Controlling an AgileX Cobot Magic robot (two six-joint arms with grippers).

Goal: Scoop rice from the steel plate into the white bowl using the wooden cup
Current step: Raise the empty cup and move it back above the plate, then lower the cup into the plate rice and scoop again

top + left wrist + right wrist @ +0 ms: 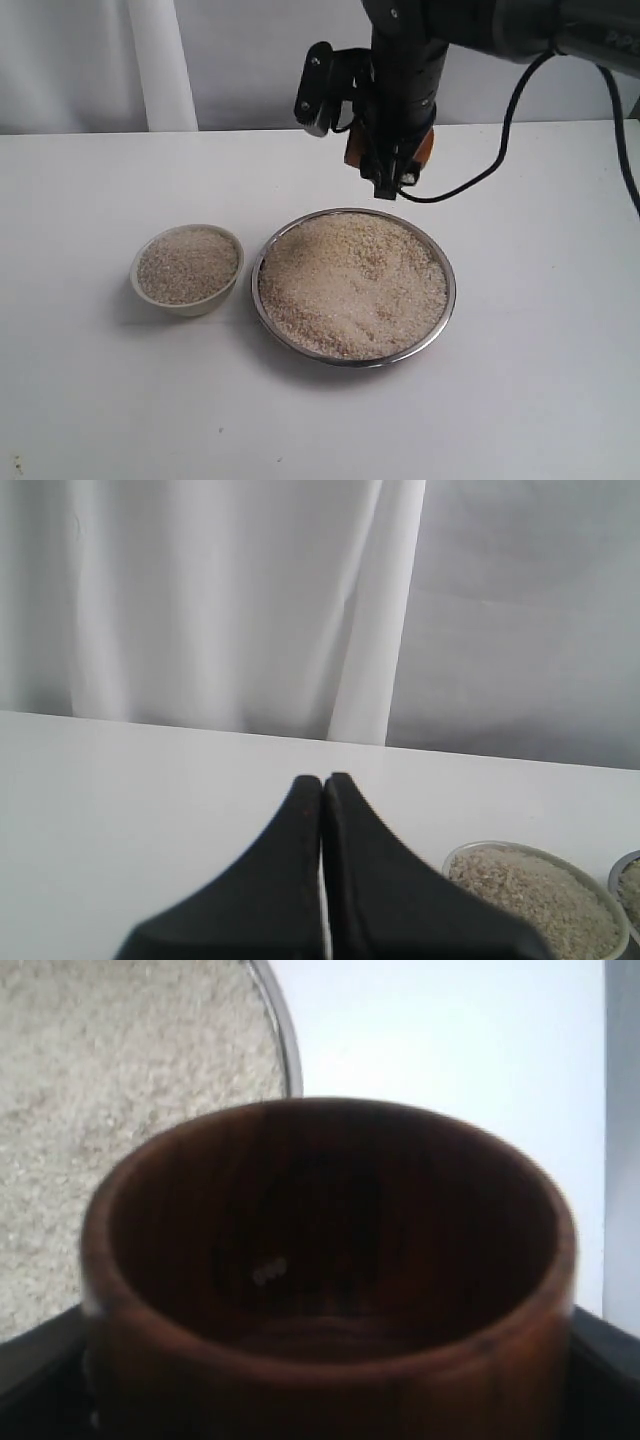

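Rice (352, 285), small pale beige-white uncooked grains, lies as a loose mound in the wide, shallow, shiny round steel plate (451, 292), heaped close to the raised rim. More rice fills the small, smooth-sided round white bowl (190, 303) just beside the plate, almost to its lip. Both dishes stand on the plain white bench (520, 400).

The right fingers (386, 178) grip the small, barrel-shaped, reddish-brown wooden cup (330, 1260) by its sides and hold it above the plate's far rim, clear of the grains. Its dark interior looks empty apart from one pale fleck, possibly a single grain; the wrist view is too soft to be sure. The left fingers (300, 830) are pressed together on nothing, away from the dishes.

Hazards:
- The mound sits so near the rim that a cup pushed in low or fast would likely drive grains over the edge onto the bench, or slide the plate.
- The bowl has little room left, so a full cupful tipped in could overflow.
- The cup's curved wall gives the fingers a small hold, and drag from the rice might turn it in the grip.
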